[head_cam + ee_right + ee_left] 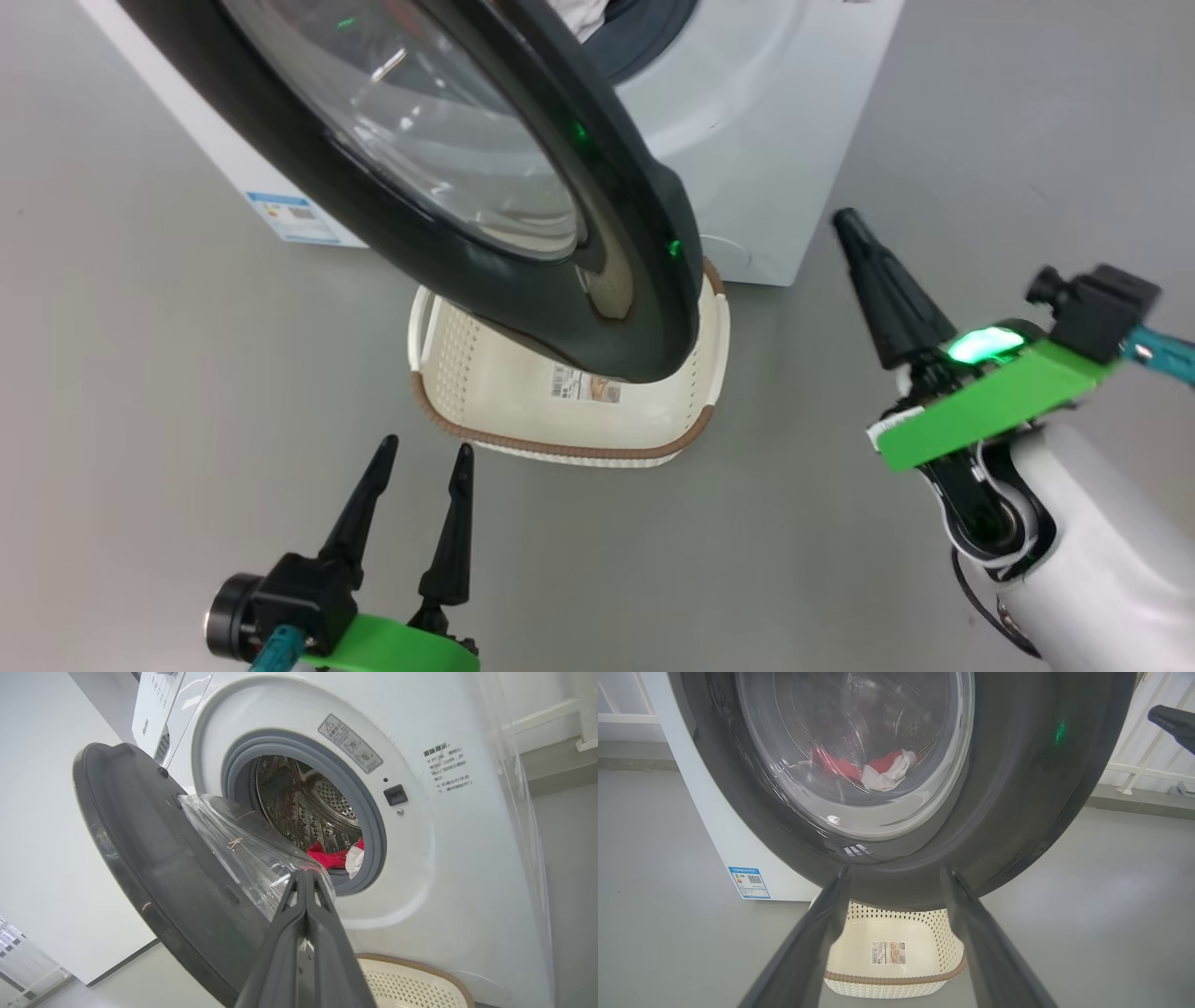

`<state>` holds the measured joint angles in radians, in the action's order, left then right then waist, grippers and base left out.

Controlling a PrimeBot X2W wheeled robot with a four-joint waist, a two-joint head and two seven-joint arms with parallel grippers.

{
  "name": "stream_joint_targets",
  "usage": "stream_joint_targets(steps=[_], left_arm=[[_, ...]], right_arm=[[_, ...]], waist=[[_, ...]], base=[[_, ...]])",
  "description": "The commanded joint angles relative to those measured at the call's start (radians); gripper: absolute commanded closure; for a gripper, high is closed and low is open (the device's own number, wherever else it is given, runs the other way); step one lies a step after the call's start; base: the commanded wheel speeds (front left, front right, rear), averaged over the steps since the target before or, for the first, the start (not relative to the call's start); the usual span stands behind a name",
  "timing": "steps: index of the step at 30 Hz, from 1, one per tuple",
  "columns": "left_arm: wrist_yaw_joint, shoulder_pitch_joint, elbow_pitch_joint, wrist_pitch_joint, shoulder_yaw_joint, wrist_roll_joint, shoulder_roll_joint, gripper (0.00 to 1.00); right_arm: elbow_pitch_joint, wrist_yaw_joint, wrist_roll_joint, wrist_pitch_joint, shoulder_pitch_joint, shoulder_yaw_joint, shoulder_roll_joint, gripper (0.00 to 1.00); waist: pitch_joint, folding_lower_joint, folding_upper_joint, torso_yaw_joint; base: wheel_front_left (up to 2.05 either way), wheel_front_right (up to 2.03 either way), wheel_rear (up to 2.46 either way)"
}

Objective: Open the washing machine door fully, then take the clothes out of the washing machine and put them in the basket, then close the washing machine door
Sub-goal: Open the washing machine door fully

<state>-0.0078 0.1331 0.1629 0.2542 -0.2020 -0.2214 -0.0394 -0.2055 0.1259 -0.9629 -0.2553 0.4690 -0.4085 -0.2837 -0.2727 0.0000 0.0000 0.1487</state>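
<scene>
Right gripper (848,224) closed, empty (near door (653,233)); left gripper (425,450) spread.

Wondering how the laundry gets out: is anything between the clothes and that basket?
Yes. The washing machine door, only partly open, hangs over the basket, covering much of its opening. It also stands between the left gripper and the clothes; the right gripper's path to them looks clear.

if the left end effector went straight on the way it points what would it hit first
Most likely the washing machine door: in the left wrist view the left end effector aims at the lower part of its black rim, above the basket. How far off it is I cannot tell.
</scene>
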Motion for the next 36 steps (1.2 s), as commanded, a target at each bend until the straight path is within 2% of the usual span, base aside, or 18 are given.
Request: stream_joint_targets(steps=[1, 3, 9, 14, 23, 36], left_arm=[[0.01, 0.023, -0.028, 0.008, 0.023, -0.012, -0.011, 0.0], [0.012, 0.028, -0.03, 0.008, 0.016, -0.017, -0.011, 0.0], [0.021, 0.042, -0.033, 0.008, -0.008, -0.035, -0.011, 0.0], [0.026, 0.059, -0.035, 0.008, -0.026, -0.049, -0.011, 0.0], [0.037, 0.065, -0.041, 0.008, -0.044, -0.067, -0.011, 0.0], [0.048, 0.028, -0.039, 0.008, -0.058, -0.08, -0.011, 0.0]], right_arm=[[0.019, 0.005, -0.078, 0.001, 0.04, -0.06, -0.02, 1.0], [0.025, 0.005, -0.181, 0.029, 0.085, -0.119, -0.053, 1.0], [0.046, 0.005, -0.392, 0.1, 0.199, -0.233, -0.137, 1.0], [0.065, 0.005, -0.547, 0.226, 0.267, -0.291, -0.184, 1.0], [0.066, 0.005, -0.656, 0.404, 0.294, -0.317, -0.206, 1.0], [0.091, 0.005, -0.668, 0.512, 0.222, -0.315, -0.174, 1.0]], waist=[[-0.018, 0.0, 0.0, 0.021], [-0.029, 0.0, 0.0, 0.031], [-0.055, 0.0, 0.0, 0.054], [-0.074, 0.0, 0.0, 0.075], [-0.073, 0.0, 0.0, 0.105], [-0.018, 0.0, 0.0, 0.166]], base=[[0.0, 0.0, 0.0], [0.0, 0.0, 0.0], [0.0, 0.0, 0.0], [0.0, 0.0, 0.0], [0.0, 0.0, 0.0], [0.0, 0.0, 0.0]])
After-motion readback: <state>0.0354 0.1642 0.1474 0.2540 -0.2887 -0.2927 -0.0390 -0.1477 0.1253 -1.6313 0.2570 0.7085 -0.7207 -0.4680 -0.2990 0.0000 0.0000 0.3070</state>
